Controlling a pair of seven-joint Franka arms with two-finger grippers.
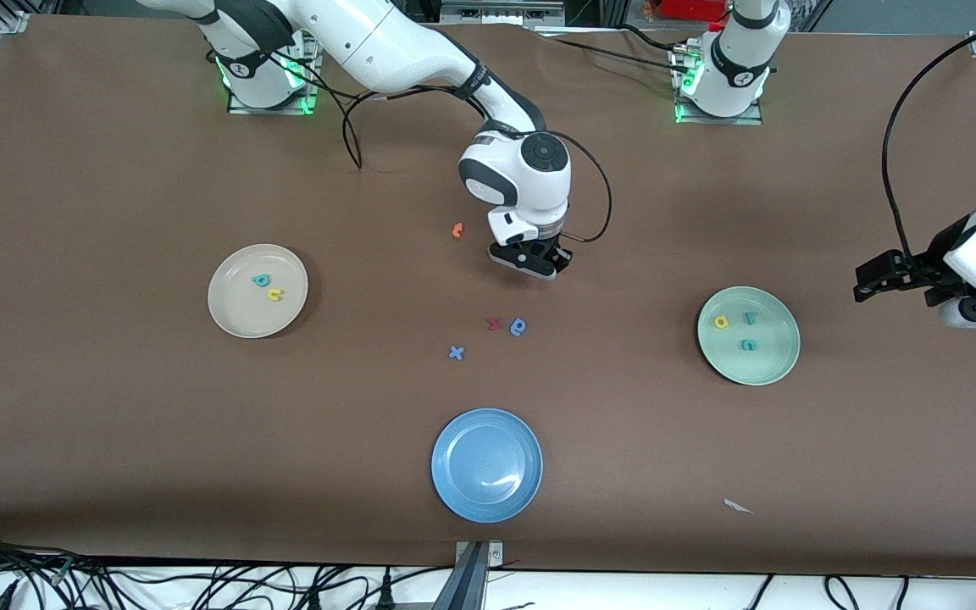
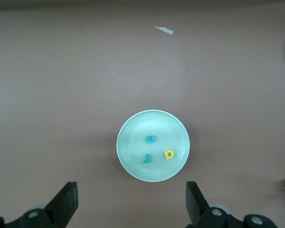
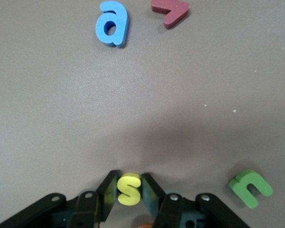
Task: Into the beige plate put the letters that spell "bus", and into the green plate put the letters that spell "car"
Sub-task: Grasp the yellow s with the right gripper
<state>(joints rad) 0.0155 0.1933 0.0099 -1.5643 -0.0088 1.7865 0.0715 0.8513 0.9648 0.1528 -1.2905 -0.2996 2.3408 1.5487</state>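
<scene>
Right pincer (image 1: 530, 264) down at mid-surface, clenched on the small yellow foam letter s (image 3: 129, 189), one black finger (image 3: 108, 189) pressed against each side edge, seen plainly in the right wrist view. Judged close to or just off the brown surface (image 1: 115, 440); which of the two, hard to say.

Round cream-beige plate (image 1: 225, 318) toward the right arm's end, already carrying a tiny teal foam letter (image 1: 261, 280) and a yellow foam u (image 1: 274, 294). Round pale mint-green plate (image 1: 772, 360) toward the left arm's end, holding a yellow a-like letter (image 1: 721, 322), a thin teal letter (image 1: 751, 318) and a teal c (image 1: 747, 344). So only the s left to deliver, by this reckoning.

Likely very light, soft and squashy: a gentle pinch across the side edges enough, too hard a squeeze apt to buckle it or flick it out. Little weight, so apt to cling to a finger on release.

Near the held piece: blue foam a-shaped letter (image 3: 112, 23), dark red angular letter (image 3: 170, 12), olive-green foam u (image 3: 250, 188); an orange foam letter (image 1: 457, 230) and a blue cross-shaped piece (image 1: 456, 352) also loose. Round blue plate (image 1: 446, 491) nearest the front camera.

Left pincer (image 1: 899, 275) released, spread wide, waiting in the air near the mint-green plate.
</scene>
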